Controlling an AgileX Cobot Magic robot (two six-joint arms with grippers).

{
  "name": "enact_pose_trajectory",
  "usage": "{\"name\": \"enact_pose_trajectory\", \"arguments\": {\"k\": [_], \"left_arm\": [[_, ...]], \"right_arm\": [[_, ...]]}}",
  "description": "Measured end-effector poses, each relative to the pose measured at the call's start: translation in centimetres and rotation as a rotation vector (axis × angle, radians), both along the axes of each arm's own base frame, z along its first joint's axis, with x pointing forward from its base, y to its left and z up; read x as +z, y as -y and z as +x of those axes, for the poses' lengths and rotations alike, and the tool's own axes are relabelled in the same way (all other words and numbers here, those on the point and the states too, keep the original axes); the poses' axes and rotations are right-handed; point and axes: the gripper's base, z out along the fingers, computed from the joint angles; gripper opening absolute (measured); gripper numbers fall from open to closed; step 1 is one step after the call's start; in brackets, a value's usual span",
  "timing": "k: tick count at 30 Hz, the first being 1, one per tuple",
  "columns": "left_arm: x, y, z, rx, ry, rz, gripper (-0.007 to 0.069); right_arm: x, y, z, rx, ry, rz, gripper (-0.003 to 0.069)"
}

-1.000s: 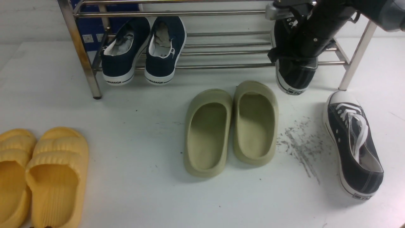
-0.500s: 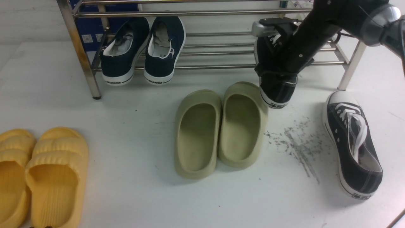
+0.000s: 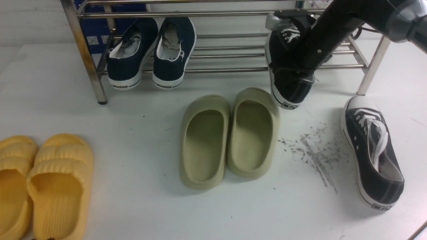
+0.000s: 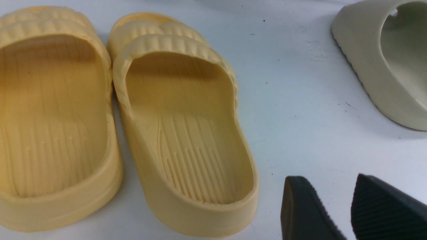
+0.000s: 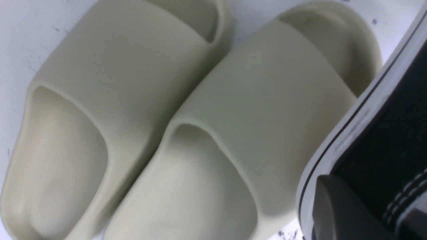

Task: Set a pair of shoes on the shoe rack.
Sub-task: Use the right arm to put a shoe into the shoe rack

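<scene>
Steel shoe rack [image 3: 233,70] spans the far side. Before it, the olive-green slippers [image 3: 230,136] have been shoved left by the black sneaker [image 3: 290,88] I slid left along the lower bars, heel overhanging. My right pincer [image 3: 294,71] stays clamped on it. Its mate [image 3: 373,153] lies on the table [image 3: 133,206], near right, so the pair is only half placed.

Legible: "WARRIOR", dark print on the white heel band of the left navy slip-on [image 3: 128,56] and the right navy slip-on [image 3: 173,53]. Both sit at the left end of the shoe rack [image 3: 233,70], on its lower shelf.

Raised black sneaker [image 3: 288,83], at the rack's right end: heel patch illegible.

Second black sneaker [image 3: 373,153], on the desk [image 3: 133,133] front-right of the rack: heel patch illegible.
</scene>
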Motion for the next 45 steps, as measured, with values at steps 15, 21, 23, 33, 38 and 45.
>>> {"name": "enact_pose_trajectory", "arguments": {"k": [15,21,23,33,38,45], "left_arm": [[0.0,0.0,0.0,0.000,0.000,0.000,0.0239],[0.0,0.0,0.0,0.000,0.000,0.000,0.0239],[0.0,0.0,0.0,0.000,0.000,0.000,0.0239],[0.0,0.0,0.0,0.000,0.000,0.000,0.0239],[0.0,0.0,0.0,0.000,0.000,0.000,0.0239],[0.0,0.0,0.0,0.000,0.000,0.000,0.0239]], "right_arm": [[-1.5,0.2,2.5,-0.042,0.180,-0.043,0.0033],[-1.7,0.2,2.8,-0.047,0.196,-0.046,0.0080],[-1.5,0.2,2.9,-0.053,0.214,-0.042,0.0140],[1.7,0.3,1.2,-0.034,0.188,-0.016,0.0354],[5.5,0.6,-1.0,-0.064,0.185,0.035,0.0351],[5.8,2.0,-4.5,-0.118,0.082,-0.020,0.0160]]}}
